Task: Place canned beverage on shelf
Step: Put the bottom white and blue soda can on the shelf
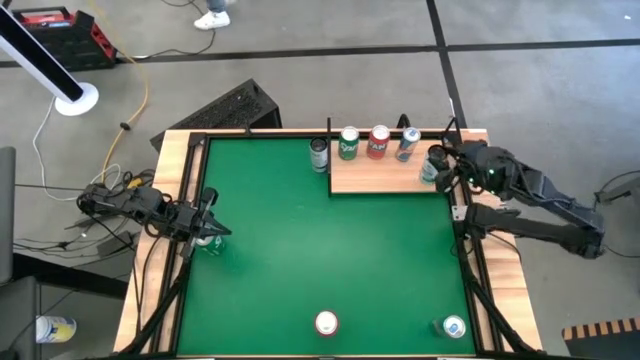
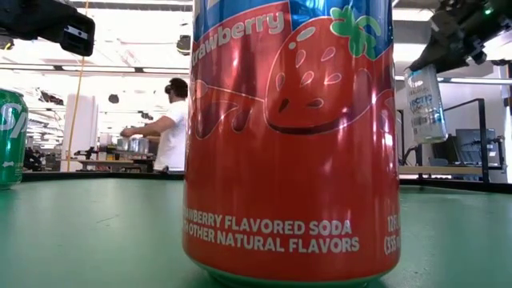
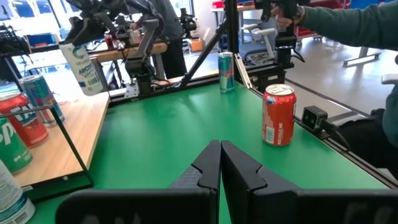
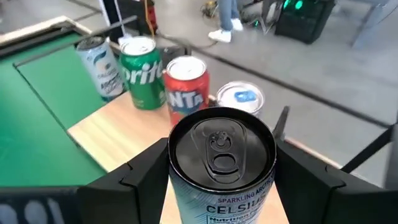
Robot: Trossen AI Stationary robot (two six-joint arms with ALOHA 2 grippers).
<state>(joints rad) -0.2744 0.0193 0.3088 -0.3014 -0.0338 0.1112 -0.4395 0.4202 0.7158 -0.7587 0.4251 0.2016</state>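
Above shelf (image 1: 385,176): right pincer (image 1: 436,165) grips "CELSIUS" can (image 4: 222,163).

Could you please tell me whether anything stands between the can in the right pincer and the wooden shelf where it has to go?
Nothing visible does. The right pincer holds the Celsius can above the shelf's right end, bare wood beneath it. The blue-topped can, red can and green can stand beyond, at the back edge.
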